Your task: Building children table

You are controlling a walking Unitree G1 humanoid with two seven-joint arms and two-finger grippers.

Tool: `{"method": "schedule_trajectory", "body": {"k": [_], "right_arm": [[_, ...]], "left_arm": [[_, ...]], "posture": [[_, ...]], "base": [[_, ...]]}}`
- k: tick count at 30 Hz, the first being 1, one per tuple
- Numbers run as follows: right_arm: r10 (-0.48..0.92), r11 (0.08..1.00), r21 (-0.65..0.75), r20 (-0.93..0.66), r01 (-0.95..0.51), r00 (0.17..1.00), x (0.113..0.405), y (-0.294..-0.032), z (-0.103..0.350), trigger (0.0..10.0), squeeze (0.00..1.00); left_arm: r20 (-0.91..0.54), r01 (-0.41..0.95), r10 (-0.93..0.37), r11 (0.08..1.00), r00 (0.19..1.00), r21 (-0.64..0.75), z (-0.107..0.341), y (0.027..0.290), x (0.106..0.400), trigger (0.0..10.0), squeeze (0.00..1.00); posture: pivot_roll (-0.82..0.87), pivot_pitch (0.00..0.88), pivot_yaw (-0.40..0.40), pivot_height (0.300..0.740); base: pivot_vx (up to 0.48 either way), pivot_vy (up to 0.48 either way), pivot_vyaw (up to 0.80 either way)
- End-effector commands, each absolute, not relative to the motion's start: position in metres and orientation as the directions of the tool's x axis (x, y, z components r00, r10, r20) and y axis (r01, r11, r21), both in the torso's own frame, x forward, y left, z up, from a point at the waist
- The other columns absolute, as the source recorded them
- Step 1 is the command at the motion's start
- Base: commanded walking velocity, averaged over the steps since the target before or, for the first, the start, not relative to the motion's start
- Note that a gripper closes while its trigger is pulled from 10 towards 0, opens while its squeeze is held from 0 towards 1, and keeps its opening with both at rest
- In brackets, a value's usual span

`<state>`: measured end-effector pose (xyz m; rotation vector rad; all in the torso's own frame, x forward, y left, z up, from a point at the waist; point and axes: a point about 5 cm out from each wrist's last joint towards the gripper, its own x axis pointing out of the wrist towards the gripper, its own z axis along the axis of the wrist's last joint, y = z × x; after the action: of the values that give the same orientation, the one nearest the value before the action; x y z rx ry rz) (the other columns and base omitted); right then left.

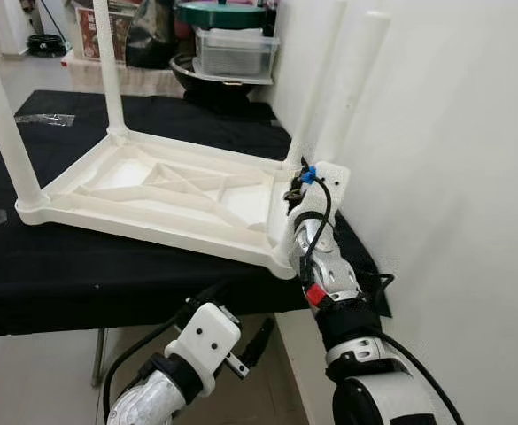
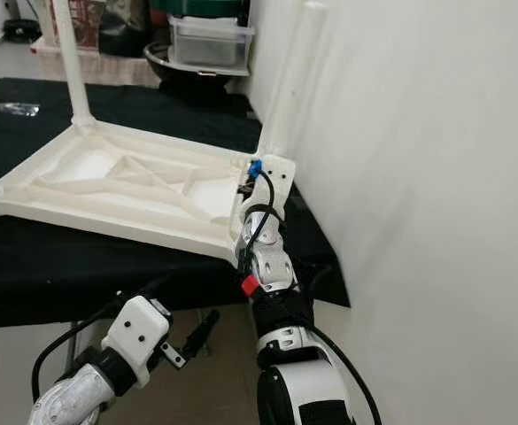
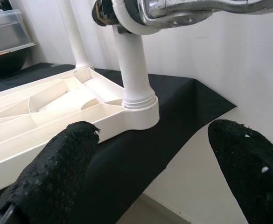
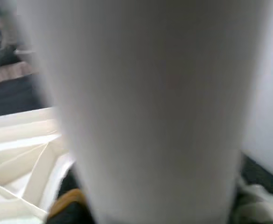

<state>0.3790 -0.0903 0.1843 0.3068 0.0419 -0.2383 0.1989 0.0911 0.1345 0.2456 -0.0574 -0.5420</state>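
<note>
The near leg point(image 1: 351, 84) is held by the right pincer point(image 1: 316, 181), its grip unclear; it should be pressed straight down into the upturned tabletop point(image 1: 166, 190). The left pincer point(image 3: 150, 182) hangs open.

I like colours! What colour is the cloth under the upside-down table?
Black cloth, seen best in the left eye view.

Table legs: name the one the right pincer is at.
The near-right leg, by the white wall; the right pincer is partway up it, away from the other three.
</note>
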Motion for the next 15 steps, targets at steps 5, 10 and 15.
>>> {"method": "schedule_trajectory", "body": {"k": [5,10,15], "right_arm": [[-0.076,0.899,0.43,-0.044,0.088,0.996,0.376,-0.069,0.181,10.0,1.0],[0.108,0.895,0.426,0.074,-0.13,0.991,0.382,-0.074,0.193,10.0,0.0],[0.631,0.691,0.331,0.159,-0.643,0.759,0.365,-0.064,0.19,10.0,0.0]], "left_arm": [[-0.021,0.508,-0.519,0.827,0.854,0.241,0.132,0.091,0.2,10.0,0.0],[-0.021,0.512,-0.523,0.825,0.852,0.24,0.132,0.09,0.2,10.0,0.0],[-0.02,0.51,-0.521,0.826,0.853,0.24,0.131,0.09,0.2,10.0,0.0]], "posture": [[0.13,0.0,-0.146,0.74],[0.12,0.0,-0.145,0.74],[0.12,0.0,-0.151,0.74]], "base": [[0.0,0.0,0.0],[0.0,0.0,0.0],[0.0,0.0,0.0]]}}
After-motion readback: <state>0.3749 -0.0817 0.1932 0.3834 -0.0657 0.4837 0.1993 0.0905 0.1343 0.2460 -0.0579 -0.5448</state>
